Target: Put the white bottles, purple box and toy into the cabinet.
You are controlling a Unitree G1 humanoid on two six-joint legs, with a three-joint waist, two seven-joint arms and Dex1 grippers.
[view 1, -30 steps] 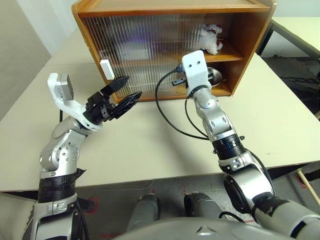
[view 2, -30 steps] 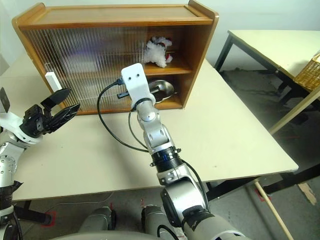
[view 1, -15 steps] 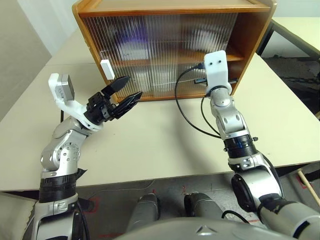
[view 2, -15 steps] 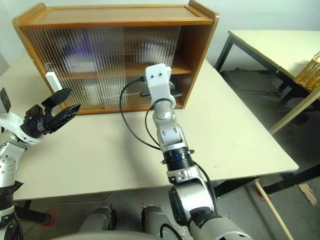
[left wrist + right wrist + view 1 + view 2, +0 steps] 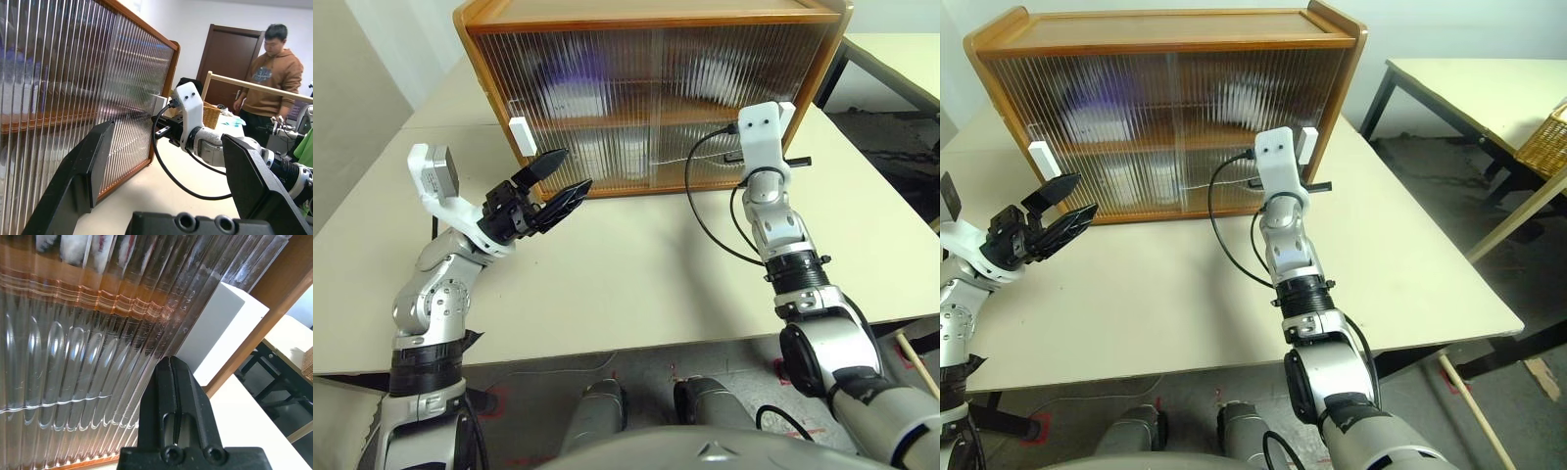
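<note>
The cabinet (image 5: 475, 39) stands at the back of the table with both ribbed doors drawn across its front. Behind the right door, the toy (image 5: 73, 247) shows as a white and red blur on the upper shelf. A purple glow, the purple box (image 5: 1107, 98), and pale shapes beside it lie blurred behind the left door; I cannot make out the white bottles as such. My right gripper (image 5: 170, 363) is shut, its tip against the right door next to that door's white handle (image 5: 215, 328). In front of the left door's handle (image 5: 520, 133) my left gripper (image 5: 572, 168) hangs open and holds nothing.
The tabletop (image 5: 636, 264) lies bare in front of the cabinet. A second table (image 5: 1469, 83) and a wicker basket (image 5: 1547, 142) are off to the right. A person (image 5: 266, 83) stands in the background beyond the right arm.
My right gripper has moved to the right with the right door, which now covers the toy and the steel bowl. The left arm has not moved.
</note>
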